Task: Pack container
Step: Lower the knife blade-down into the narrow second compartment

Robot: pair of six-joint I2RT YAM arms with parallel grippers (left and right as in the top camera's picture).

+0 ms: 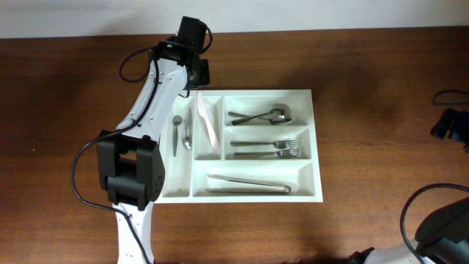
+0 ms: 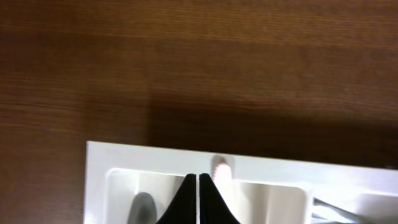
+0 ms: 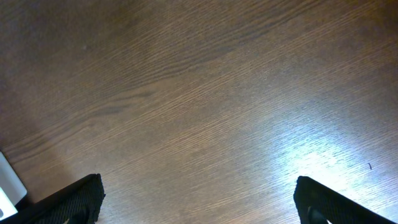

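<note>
We judge packing to be near its end: the tray [image 1: 249, 198] lies flat at mid-bench [image 1: 381, 66] with cutlery in every compartment, and the left fingers [image 2: 185, 202], pressed together on nothing, hang over its far left corner. They are already well clear of the rim; the right fingers [image 3: 74, 199] stand wide apart, well away. The tray's long axis runs left to right, with the narrow compartments at its left end.

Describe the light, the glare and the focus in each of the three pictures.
Overhead: even light, sharp; the white container is bright. Left wrist: soft focus, a dark shadow on the table beyond the container, the left gripper blurred. Right wrist: strong glare on the wood at lower right, the right gripper out of focus.
</note>
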